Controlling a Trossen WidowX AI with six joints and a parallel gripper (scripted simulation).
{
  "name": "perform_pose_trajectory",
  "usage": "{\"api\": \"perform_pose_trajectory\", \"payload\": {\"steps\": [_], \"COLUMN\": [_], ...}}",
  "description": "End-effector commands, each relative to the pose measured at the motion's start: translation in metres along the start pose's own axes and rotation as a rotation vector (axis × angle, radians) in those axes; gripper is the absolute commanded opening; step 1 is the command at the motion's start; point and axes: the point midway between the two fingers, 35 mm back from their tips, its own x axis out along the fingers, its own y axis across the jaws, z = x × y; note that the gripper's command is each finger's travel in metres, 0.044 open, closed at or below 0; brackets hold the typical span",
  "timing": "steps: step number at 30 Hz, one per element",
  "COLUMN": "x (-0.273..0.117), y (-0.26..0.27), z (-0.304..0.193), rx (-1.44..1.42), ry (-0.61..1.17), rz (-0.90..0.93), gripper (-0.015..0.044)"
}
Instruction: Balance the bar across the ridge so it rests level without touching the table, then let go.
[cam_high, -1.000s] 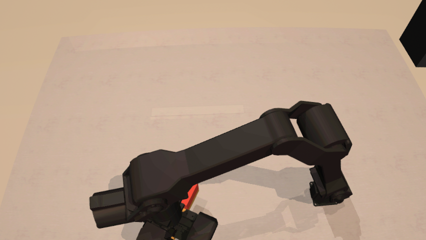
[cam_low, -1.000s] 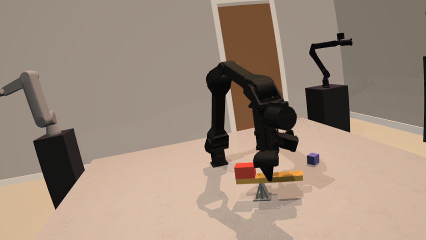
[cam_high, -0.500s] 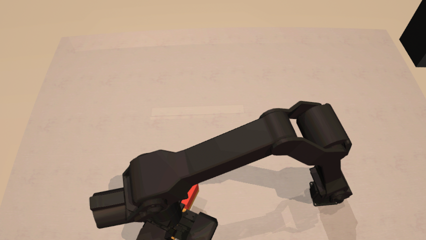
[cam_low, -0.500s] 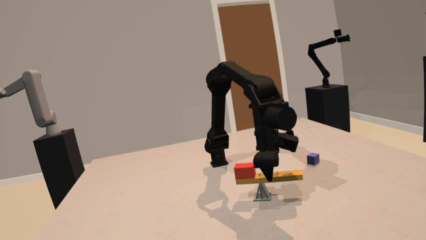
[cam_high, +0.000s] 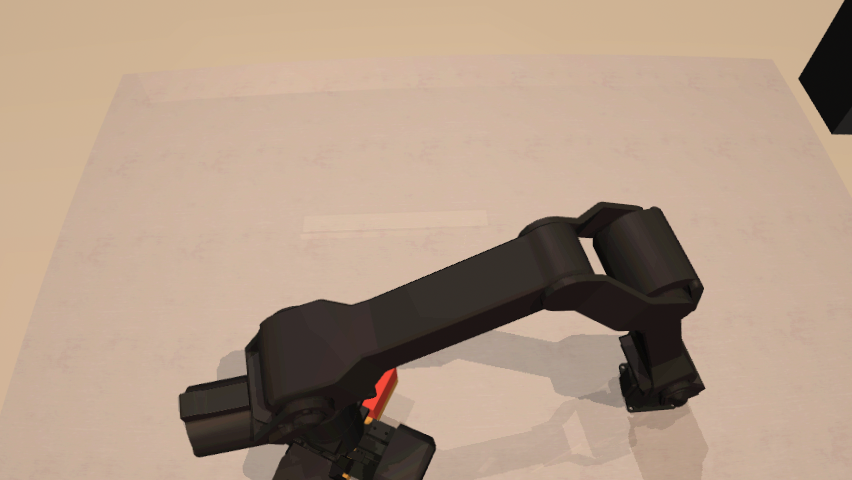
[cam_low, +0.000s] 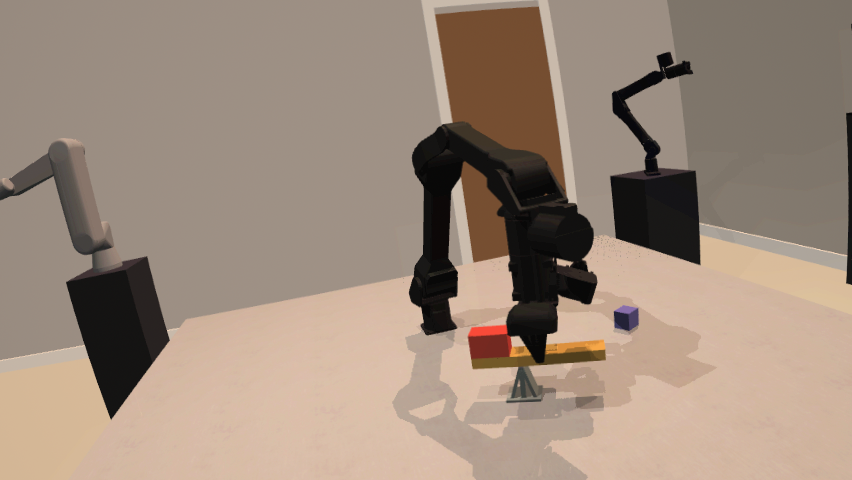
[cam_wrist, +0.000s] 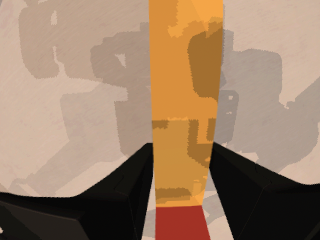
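Note:
The orange bar (cam_low: 560, 352) with a red block on its left end lies across the small grey ridge (cam_low: 524, 384), about level and off the table. My gripper (cam_low: 537, 356) comes down from above just right of the red block, over the ridge. The fingers flank the bar closely, their tips touching its sides. In the overhead view my arm hides all but a part of the red block.
A small purple cube (cam_low: 626, 317) sits on the table right of the bar. My arm's base (cam_low: 434, 310) stands behind the ridge. Black pedestals carrying other arms stand off the table at the left (cam_low: 119, 333) and back right (cam_low: 655, 214).

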Motion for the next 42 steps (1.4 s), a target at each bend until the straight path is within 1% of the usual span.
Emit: {"api": "perform_pose_trajectory", "payload": {"steps": [1,13,14,25,34,35,39,42], "x": [0.0,0.0,0.0,0.0,0.0,0.0,-0.007,-0.039], "y": [0.0,0.0,0.0,0.0,0.0,0.0,-0.001,-0.004], "z": [0.0,0.0,0.0,0.0,0.0,0.0,0.001,0.003], "rx": [0.0,0.0,0.0,0.0,0.0,0.0,0.0,0.0], "ry": [0.001,0.001,0.001,0.001,0.001,0.001,-0.001,-0.007], "rz": [0.001,0.001,0.001,0.001,0.001,0.001,-0.001,-0.008], "gripper": [0.0171,0.0173,0.0185,0.0185,0.0421,0.044,0.044,0.044]}}
